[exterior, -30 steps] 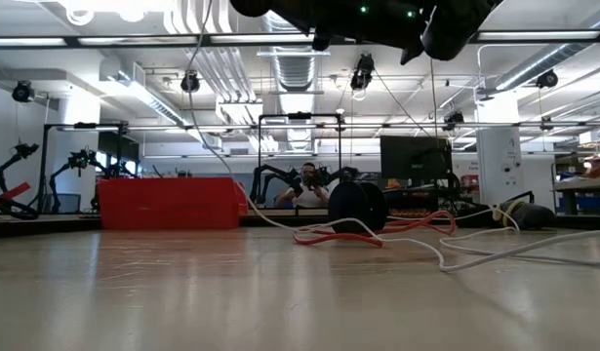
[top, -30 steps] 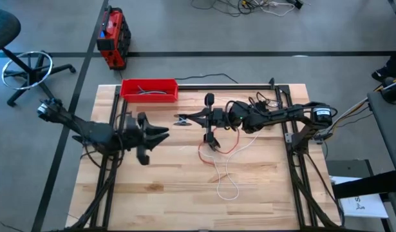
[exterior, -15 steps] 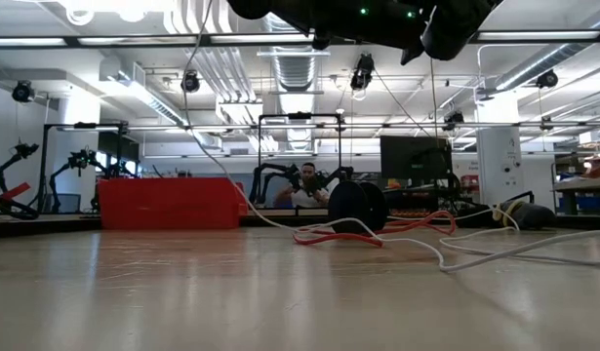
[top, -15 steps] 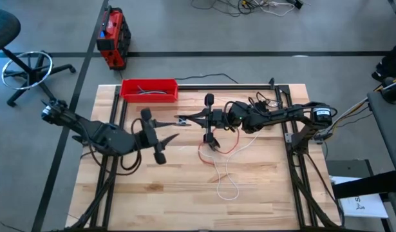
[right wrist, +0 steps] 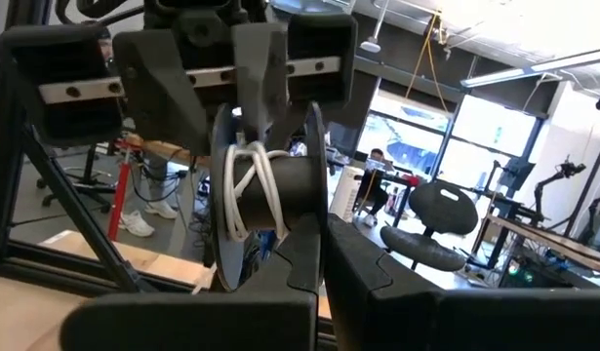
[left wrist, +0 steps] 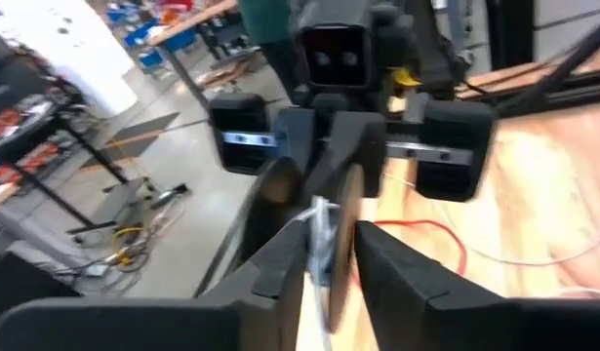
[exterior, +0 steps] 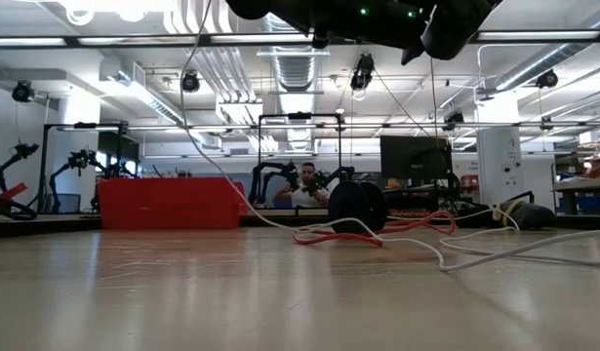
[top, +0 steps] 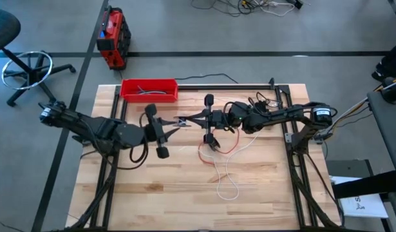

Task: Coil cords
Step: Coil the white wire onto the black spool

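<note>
Our left tool (top: pixel 177 124) has its fingers open around the edge of a black spool (right wrist: pixel 270 185), nose to nose with our right tool (top: pixel 183 120), whose fingers clamp the same spool. White cord (right wrist: pixel 243 190) is wound on its hub. Behind and below our right tool, red cord (top: pixel 231 147) and loose white cord (top: pixel 227 182) sprawl on the desk (top: pixel 185 193).

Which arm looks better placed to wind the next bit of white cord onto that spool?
Probably the left. The right claw is busy gripping the spool over the middle of the table. The left claw faces it right at the spool, with the white cord directly in front of it.
</note>
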Available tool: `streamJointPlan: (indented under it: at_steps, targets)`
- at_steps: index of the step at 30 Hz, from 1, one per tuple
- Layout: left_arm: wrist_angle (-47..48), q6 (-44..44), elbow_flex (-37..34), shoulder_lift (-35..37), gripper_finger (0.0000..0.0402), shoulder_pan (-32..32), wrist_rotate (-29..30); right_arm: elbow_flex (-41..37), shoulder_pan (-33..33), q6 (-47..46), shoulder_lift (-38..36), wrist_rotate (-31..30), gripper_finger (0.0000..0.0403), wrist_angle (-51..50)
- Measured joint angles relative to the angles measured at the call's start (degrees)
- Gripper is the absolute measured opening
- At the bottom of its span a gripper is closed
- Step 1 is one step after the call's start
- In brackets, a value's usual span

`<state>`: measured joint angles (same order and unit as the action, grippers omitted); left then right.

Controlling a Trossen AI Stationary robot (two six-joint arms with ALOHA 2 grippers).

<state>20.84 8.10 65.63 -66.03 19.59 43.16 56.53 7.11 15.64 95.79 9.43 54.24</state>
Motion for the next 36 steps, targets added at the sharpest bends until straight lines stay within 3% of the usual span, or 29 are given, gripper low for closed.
streamJointPlan:
  at_steps: [9,15,21,26,31,36]
  targets:
    - [0.74,0.58,-0.05,-2.8,0.0006,-0.02,-1.71,-0.02,-0.16,1.4,0.02,0.39,0.0,-1.24]
    - [2.44,6.21,-0.03,-3.97,0.0002,0.13,-1.7,-0.04,-0.37,1.62,0.02,0.2,0.0,-3.3]
    - [3.26,11.19,-0.03,-3.95,0.0001,1.27,-2.06,-0.04,-0.63,-9.79,-1.92,0.15,0.0019,-9.16]
    - [3.46,16.83,-0.03,-3.88,0.0,3.24,-2.01,0.23,-0.74,-13.74,-7.73,0.49,0.0056,-21.27]
    - [4.26,19.85,-0.07,-4.05,0.0,5.77,-0.49,2.69,-0.53,-15.64,-16.0,-0.51,0.0098,-42.49]
    - [4.76,24.42,-0.09,-5.97,0.0,9.19,4.87,5.23,-0.62,-29.23,-21.78,0.12,0.0126,-62.37]
